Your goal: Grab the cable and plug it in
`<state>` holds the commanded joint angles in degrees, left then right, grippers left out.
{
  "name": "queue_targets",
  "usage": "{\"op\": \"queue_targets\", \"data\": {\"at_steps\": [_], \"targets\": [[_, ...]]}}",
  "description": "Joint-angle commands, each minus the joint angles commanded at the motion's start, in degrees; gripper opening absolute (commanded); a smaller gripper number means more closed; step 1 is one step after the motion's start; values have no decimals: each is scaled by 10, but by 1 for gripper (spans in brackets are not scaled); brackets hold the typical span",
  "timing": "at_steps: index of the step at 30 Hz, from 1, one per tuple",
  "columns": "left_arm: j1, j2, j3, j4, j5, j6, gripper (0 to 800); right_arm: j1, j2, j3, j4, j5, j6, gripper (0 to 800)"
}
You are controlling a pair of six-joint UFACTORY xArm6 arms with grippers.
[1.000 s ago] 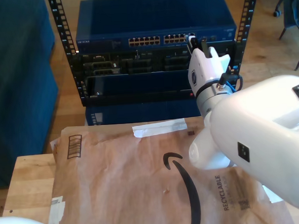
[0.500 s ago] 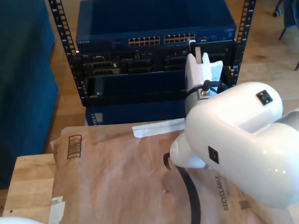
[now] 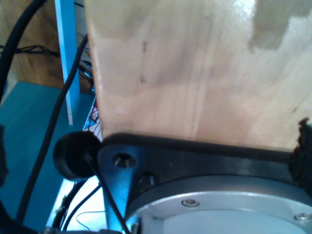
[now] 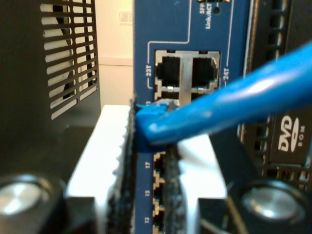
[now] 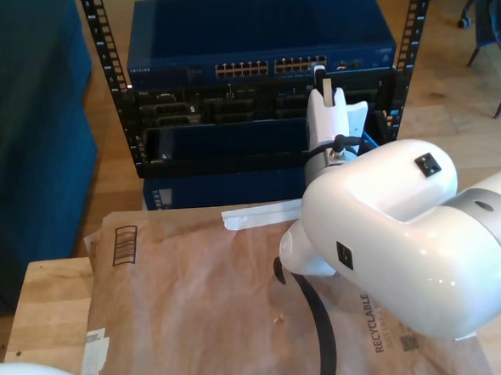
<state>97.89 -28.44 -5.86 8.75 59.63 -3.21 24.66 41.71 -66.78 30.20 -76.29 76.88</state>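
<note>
The bright-blue cable [image 4: 229, 105] runs slantwise across the second wrist view, and its end is pinched between the white fingers [image 4: 105, 146] of my second gripper [image 4: 151, 122], which is shut on it. The plug itself is hidden by the fingers. Just beyond the fingertips is the blue network switch [image 4: 170, 29], with ports 23 and 24 [image 4: 187, 68] close ahead. In the exterior view my second gripper [image 5: 322, 85] points at the right end of the port row on the switch [image 5: 258, 34].
The switch sits in a black rack [image 5: 127, 118] above black units. A brown paper mailer [image 5: 197, 293] covers the wooden table [image 5: 50, 310]. The big white arm body [image 5: 389, 230] looms over the exterior view's right. Blue furniture [image 5: 25, 125] stands at the exterior view's left.
The second arm's body has swung toward the exterior view's left, and the gripper with the cable has shifted slightly left along the switch's port row.
</note>
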Motion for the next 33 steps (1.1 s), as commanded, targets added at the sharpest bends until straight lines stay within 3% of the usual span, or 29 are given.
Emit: {"op": "queue_targets", "data": {"at_steps": [33], "targets": [[0, 0, 0, 0, 0, 0, 799, -13, 18, -24, 0, -8, 0, 0]]}}
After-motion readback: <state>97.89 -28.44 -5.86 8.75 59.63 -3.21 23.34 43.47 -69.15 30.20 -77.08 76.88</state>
